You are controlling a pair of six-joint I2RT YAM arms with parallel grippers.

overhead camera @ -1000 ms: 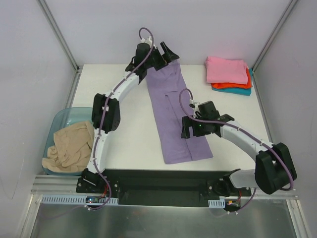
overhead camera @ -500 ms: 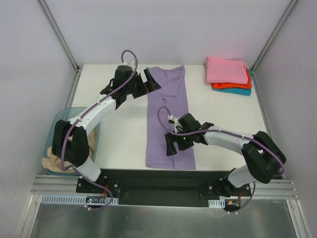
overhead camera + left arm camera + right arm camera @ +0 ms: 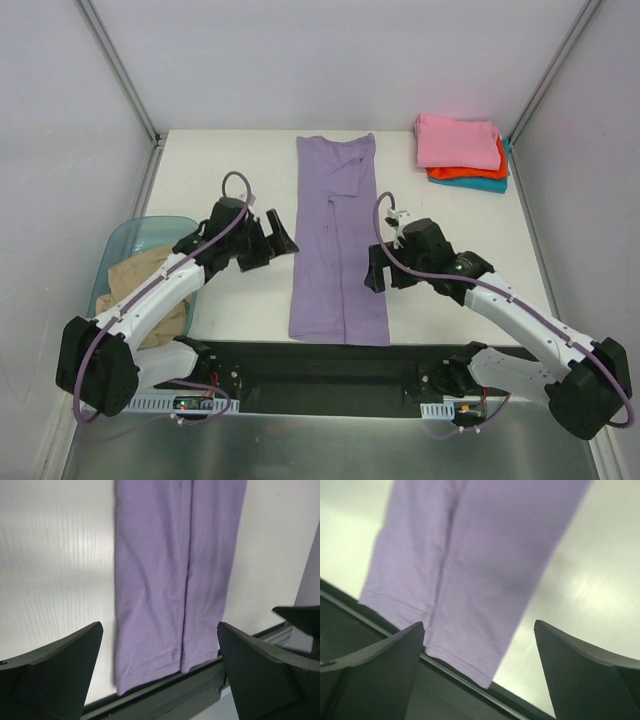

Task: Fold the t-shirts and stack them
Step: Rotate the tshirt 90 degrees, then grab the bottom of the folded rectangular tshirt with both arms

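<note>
lavender t-shirt (image 3: pixel 335 250), long folded strip, flat on table (image 3: pixel 230 170)

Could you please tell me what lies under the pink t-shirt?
Under the pink t-shirt lies an orange-red t-shirt, then a teal t-shirt. Only their edges show; the rest is covered.

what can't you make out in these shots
tan shirt: top view, the left arm crosses it and hides its middle.
teal shirt: top view, only an edge shows under the orange-red shirt and pink shirt.
lavender shirt: both wrist views cut off its far end at the top edge, and the right wrist view is blurred.
</note>
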